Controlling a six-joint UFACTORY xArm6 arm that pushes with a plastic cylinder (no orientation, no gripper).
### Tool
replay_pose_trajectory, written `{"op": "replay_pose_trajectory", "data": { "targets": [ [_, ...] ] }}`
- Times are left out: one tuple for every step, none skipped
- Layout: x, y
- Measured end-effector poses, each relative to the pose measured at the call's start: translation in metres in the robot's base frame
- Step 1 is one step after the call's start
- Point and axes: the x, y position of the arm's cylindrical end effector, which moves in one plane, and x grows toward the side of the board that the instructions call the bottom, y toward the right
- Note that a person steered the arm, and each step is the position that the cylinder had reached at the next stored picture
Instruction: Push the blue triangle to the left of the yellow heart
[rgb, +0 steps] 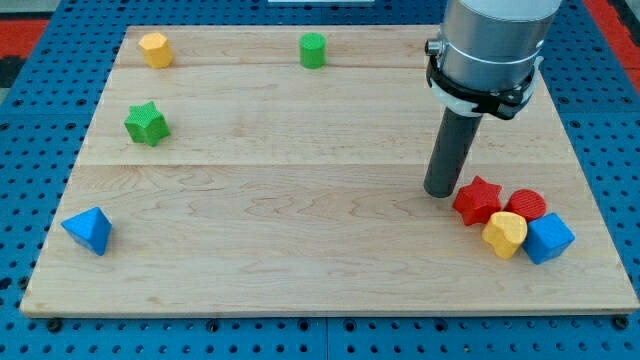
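One blue triangle (88, 230) far left of my tip (439, 191); yellow heart (504, 234) just right; no gripper fitted.

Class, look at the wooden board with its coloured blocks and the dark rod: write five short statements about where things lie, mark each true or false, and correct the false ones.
1. The blue triangle block lies near the wooden board's bottom-left corner. True.
2. My tip touches the blue triangle block. False: it stands far off at the view's right, just left of the red star block.
3. The yellow heart block sits between the red star block and the blue cube block. True.
4. The green star block is in the cluster at the right. False: it lies alone at the left.
5. The red cylinder block stands at the top edge. False: it is in the right cluster.
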Motion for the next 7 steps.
{"op": "replay_pose_trajectory", "data": {
  "targets": [
    [-0.016, -0.003],
    [-0.041, -0.003],
    [-0.034, -0.002],
    [-0.022, -0.002],
    [-0.02, -0.002],
    [-0.009, -0.002],
    [-0.006, -0.002]
  ]
}}
